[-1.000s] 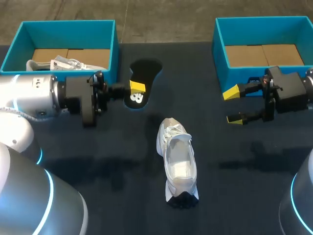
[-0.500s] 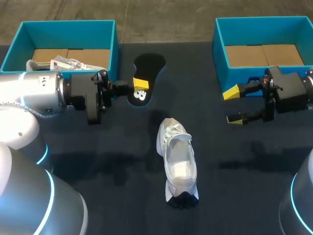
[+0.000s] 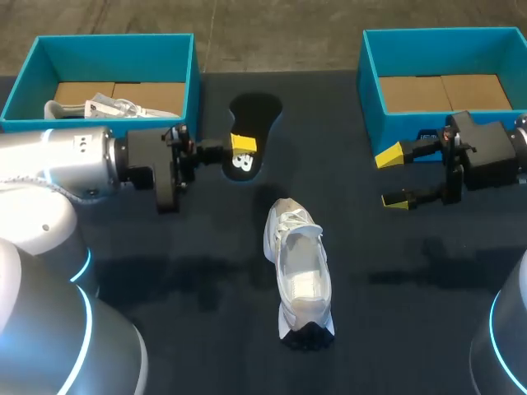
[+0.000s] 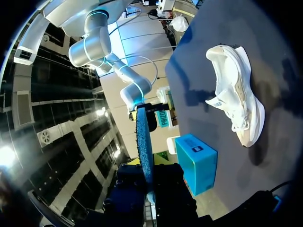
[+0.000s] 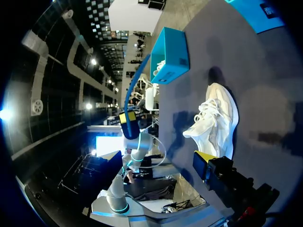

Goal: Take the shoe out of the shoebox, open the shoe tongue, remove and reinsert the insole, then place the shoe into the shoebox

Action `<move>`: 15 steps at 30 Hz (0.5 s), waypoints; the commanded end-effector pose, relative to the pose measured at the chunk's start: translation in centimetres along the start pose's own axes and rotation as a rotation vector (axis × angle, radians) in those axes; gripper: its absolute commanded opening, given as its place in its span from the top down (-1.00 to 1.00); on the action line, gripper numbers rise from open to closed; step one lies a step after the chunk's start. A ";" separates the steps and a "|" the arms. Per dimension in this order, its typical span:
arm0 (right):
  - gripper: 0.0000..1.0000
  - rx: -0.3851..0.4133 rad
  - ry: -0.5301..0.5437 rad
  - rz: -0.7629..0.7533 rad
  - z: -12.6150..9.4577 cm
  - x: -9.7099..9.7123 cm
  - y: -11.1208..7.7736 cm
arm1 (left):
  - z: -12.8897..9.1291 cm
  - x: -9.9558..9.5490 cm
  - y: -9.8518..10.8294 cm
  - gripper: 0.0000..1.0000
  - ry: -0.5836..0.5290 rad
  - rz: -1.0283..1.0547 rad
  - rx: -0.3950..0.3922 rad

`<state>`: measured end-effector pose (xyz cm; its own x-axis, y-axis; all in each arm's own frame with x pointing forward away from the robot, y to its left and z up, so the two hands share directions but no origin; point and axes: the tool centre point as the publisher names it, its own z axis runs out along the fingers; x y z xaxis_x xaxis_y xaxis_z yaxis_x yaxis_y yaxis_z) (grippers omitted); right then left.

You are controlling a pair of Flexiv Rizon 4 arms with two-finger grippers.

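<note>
We pinch insole (image 3: 254, 115) heel in left gripper (image 3: 241, 150), clamped tight, likely to reinsert into shoe (image 3: 298, 267); right gripper (image 3: 394, 177) wide open, empty.

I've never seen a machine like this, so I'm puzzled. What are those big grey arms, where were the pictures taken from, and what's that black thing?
They are two robot arms at a dark table. One picture looks down from a camera above and behind the robot; the other two come from small cameras on each arm's wrist. On the table lie a white lace-up sneaker and two open turquoise cardboard boxes. The left box holds something white, maybe another shoe; the right box shows only its brown floor. The left tool, with yellow fingertips, pinches a flat black insole. The right tool is open and holds nothing.
</note>
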<state>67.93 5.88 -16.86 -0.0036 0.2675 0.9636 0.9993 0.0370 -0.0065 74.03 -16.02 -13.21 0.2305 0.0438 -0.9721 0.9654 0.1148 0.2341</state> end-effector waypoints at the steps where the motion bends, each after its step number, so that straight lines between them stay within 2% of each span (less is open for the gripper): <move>1: -1.00 -0.001 -0.002 0.001 0.1 0.0 -0.1 | 0.5 0.0 0.2 1.00 0.010 0.000 0.006; 15: -1.00 -0.001 -0.002 0.001 0.1 0.0 -0.1 | 1.7 1.0 -0.5 1.00 -0.004 0.013 0.016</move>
<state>67.93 5.88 -16.86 -0.0036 0.2675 0.9636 0.9993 0.0370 -0.0065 74.00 -17.17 -13.87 0.2398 0.0494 -0.9696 0.9656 0.0917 0.2435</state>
